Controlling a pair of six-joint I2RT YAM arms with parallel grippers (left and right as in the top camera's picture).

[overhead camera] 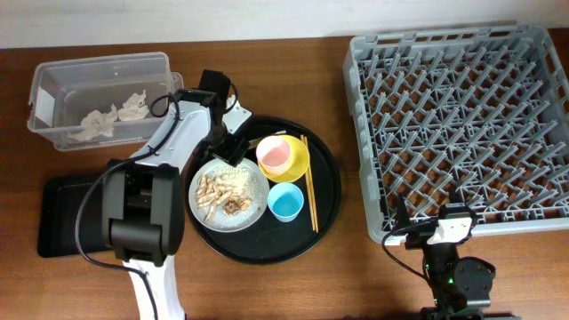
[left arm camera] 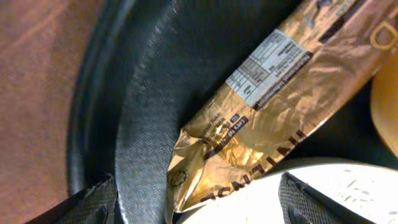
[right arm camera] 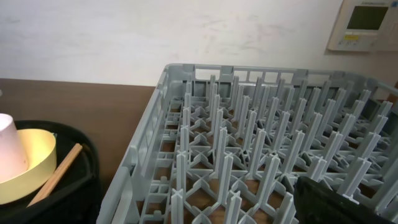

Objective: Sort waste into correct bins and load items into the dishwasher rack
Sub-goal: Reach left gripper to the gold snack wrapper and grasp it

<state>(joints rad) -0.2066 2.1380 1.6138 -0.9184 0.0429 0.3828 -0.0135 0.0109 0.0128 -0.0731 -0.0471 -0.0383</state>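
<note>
- You will find the dishwasher rack (overhead camera: 458, 133) on the right side of the table, with no item loaded between its pegs.
- The round black tray (overhead camera: 267, 242) sits centre, left of the rack.
- The clear tub (overhead camera: 98, 89) stands far left and holds the crumpled napkins (overhead camera: 116, 114).
- The shallow black tray (overhead camera: 62, 213) lies in front of the tub.
- The grey plate (overhead camera: 228, 191), on the round tray, carries food scraps (overhead camera: 218, 188).
- The yellow bowl (overhead camera: 298, 164) holds the pink cup (overhead camera: 274, 153).
- The chopsticks (overhead camera: 310, 182) lie just right of the bowl.
- A gold wrapper (left arm camera: 273, 118) lies on the round tray, against the plate rim.
- The blue cup (overhead camera: 286, 203) stands beside the plate.
- Left gripper (overhead camera: 233, 149): jaws released, straddling the wrapper's end.
- Right gripper (overhead camera: 427, 224): jaws spread wide, grasping nothing, at the rack's near edge.
</note>
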